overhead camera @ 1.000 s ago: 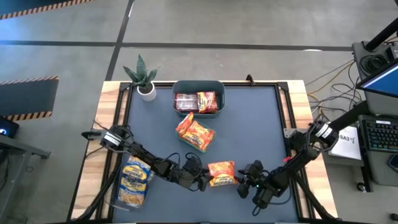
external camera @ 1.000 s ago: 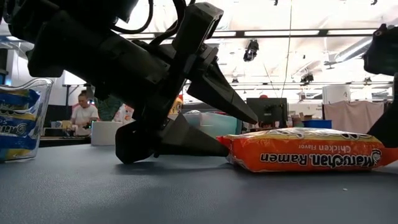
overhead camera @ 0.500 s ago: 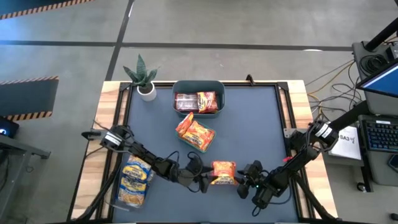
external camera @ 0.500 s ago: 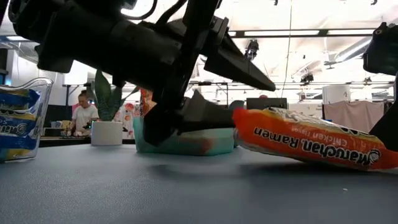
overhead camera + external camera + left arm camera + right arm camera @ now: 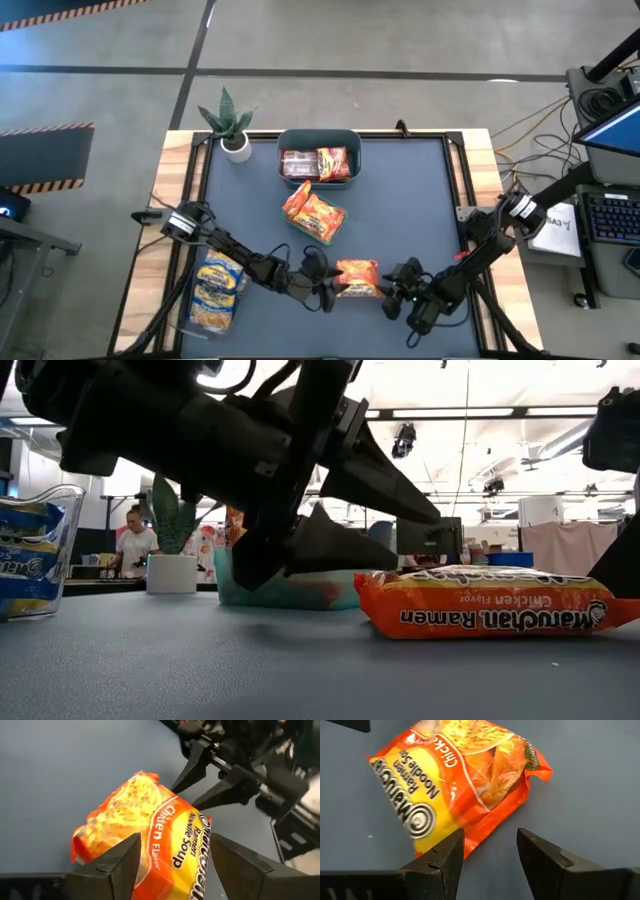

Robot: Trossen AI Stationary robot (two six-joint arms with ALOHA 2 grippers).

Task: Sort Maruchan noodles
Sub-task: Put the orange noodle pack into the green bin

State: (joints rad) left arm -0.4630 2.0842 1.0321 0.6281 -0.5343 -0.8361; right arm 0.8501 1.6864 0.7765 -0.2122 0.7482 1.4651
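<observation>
the orange packet (image 5: 488, 611) near the table's front edge reads "maruchan ramen, chicken flavor", lying flat on the blue mat (image 5: 400, 200). the left gripper (image 5: 328, 288) has its fingers spread around the packet's end, not clamped. the right gripper (image 5: 395, 293) sits just beside the other end, fingers parted and empty. two orange packets (image 5: 314, 211) lie mid-table, two packets sit in the teal tub (image 5: 318, 145), and yellow-and-blue ones fill a clear bin (image 5: 213, 290) at left.

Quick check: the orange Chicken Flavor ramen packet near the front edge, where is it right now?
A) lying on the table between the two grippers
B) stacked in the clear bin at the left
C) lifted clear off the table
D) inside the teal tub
A: the orange ramen packet lies flat on the table, with the left gripper open at one end and the right gripper open at the other.
</observation>
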